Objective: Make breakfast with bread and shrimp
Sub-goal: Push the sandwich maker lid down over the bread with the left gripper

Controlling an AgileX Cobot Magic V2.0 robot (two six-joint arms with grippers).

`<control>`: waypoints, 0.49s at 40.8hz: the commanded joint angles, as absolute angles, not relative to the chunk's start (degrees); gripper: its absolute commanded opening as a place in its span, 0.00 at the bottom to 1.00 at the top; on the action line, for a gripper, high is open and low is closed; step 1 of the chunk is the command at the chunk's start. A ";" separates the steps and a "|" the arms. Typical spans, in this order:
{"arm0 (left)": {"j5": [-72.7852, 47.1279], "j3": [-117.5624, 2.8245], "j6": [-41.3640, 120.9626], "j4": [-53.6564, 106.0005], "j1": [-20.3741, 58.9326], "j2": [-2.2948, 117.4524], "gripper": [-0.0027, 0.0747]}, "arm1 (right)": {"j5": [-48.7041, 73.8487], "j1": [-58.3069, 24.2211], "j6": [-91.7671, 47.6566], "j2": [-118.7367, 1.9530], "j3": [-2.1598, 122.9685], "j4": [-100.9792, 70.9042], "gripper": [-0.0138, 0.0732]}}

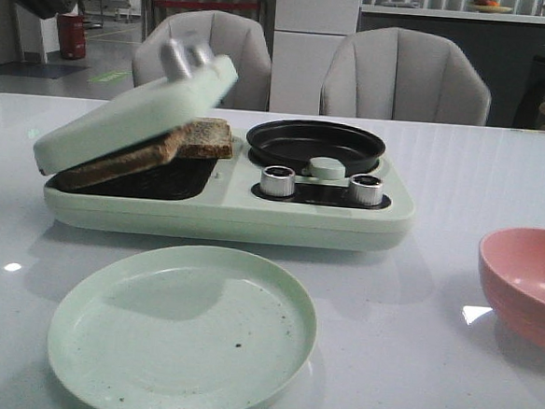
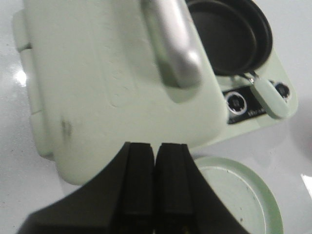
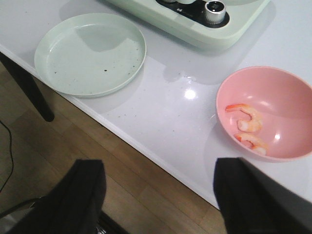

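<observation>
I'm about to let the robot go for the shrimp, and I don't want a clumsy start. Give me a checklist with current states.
1. Shrimp present in the pink bowl: ok, two pieces lying inside.
2. Right gripper jaws open, holding nothing: ok.
3. Frying pan free of food: ok.
4. Bread inside the sandwich press: ok, two slices under the part-raised lid.
5. Left gripper clear of the lid: ok, jaws shut on nothing, above the lid.
6. Green plate empty for serving: ok, only dark specks on it.
</observation>
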State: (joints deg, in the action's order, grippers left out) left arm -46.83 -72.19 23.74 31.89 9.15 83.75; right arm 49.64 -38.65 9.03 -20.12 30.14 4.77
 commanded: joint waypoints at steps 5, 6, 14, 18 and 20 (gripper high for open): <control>-45.38 -66.09 23.99 26.73 18.09 72.44 0.17 | 45.90 -38.62 9.10 -20.50 31.58 5.51 0.81; -45.48 -65.17 23.99 26.04 19.01 71.35 0.17 | 45.90 -38.62 9.10 -20.50 31.58 5.51 0.81; -44.77 -56.94 9.86 11.15 25.87 60.62 0.17 | 45.90 -38.62 9.10 -20.50 31.58 5.51 0.81; -43.92 -52.66 6.75 8.42 27.40 53.45 0.17 | 45.90 -38.62 9.10 -20.50 31.58 5.51 0.81; -43.53 -50.47 6.65 8.56 27.40 50.23 0.17 | 45.90 -38.62 9.10 -20.50 31.58 5.51 0.81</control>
State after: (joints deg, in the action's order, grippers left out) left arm -47.52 -51.75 9.06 9.53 26.60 56.10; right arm 49.64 -38.65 9.03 -20.12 30.14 4.77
